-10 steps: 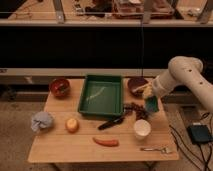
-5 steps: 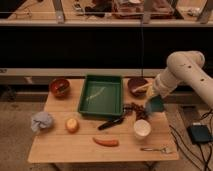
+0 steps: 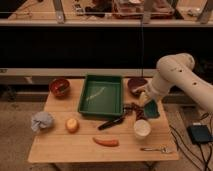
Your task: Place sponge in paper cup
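My gripper is at the right side of the wooden table, shut on a teal sponge that hangs just above and slightly right of the white paper cup. The cup stands upright near the table's front right. The sponge is held in the air, apart from the cup's rim.
A green tray sits mid-table. A red bowl is at the back left, a dark bowl at the back right. A crumpled grey cloth, an orange fruit, a carrot, a black utensil and a fork lie in front.
The arm has swung the sponge forward, from beside the dark bowl toward the paper cup.
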`<action>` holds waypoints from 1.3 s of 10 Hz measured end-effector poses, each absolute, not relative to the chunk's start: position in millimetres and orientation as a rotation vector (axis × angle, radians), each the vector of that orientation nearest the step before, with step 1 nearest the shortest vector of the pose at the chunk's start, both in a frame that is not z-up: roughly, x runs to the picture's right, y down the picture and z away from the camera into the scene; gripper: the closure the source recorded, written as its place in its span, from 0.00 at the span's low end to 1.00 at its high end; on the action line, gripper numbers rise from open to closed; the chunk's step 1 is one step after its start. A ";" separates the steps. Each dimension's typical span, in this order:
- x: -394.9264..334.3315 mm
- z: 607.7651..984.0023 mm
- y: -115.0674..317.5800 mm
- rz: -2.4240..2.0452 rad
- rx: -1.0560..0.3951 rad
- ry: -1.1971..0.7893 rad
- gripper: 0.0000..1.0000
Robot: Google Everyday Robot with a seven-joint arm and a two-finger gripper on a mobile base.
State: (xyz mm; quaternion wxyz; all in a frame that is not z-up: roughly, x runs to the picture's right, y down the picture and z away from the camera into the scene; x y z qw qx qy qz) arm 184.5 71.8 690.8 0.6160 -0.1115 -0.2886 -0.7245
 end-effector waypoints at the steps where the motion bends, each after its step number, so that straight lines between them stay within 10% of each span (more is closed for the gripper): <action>1: 169.1 686.8 78.9 -1.683 -0.260 -0.685 1.00; 13: 193.5 689.0 141.3 -1.567 -0.389 -0.758 1.00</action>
